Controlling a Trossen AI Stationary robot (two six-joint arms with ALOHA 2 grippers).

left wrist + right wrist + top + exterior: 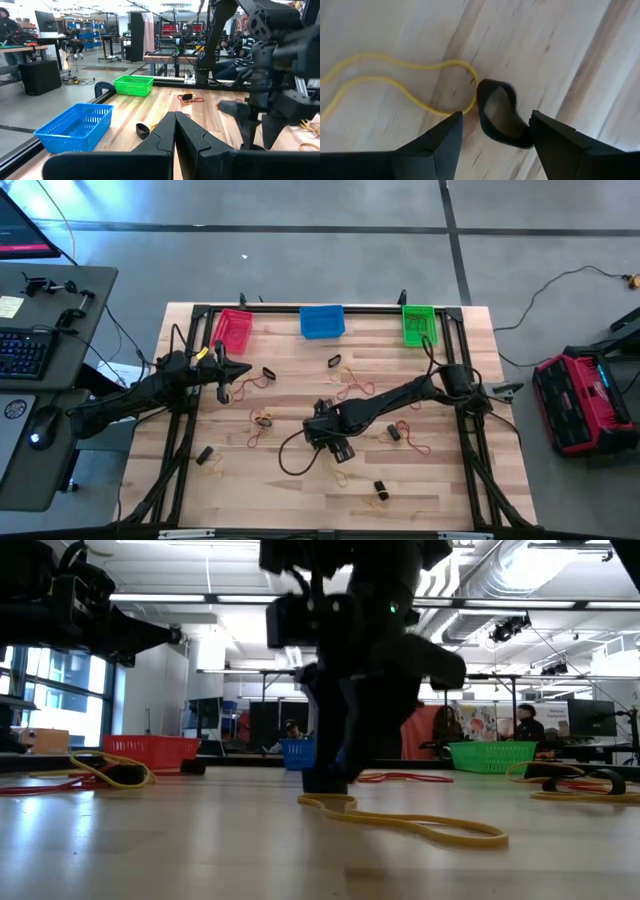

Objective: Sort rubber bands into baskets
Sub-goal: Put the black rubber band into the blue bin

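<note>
Rubber bands, thin yellow-tan and red-orange loops with thicker short black ones, lie scattered over the wooden surface (440, 490) in the high view, while the red-pink mesh basket (233, 329), the blue mesh basket (322, 321) and the green mesh basket (418, 323) stand in a row at the far edge. The right hand (338, 446) is low near the middle; the left hand (236, 372) waits near the red-pink basket.

At table-top height, the right hand comes down from above at one end of a long yellow-tan band (405, 822).

From the left wrist, the left hand's fingers (165, 140) are pressed together, holding nothing.

From the right wrist, the right hand's fingers (445, 137) stand apart around a thick black rubber loop (501, 113) touching a thin yellow band (390, 82). The step appears to be picking the black loop; next calls for closing on it alone, leaving the yellow band behind.
</note>
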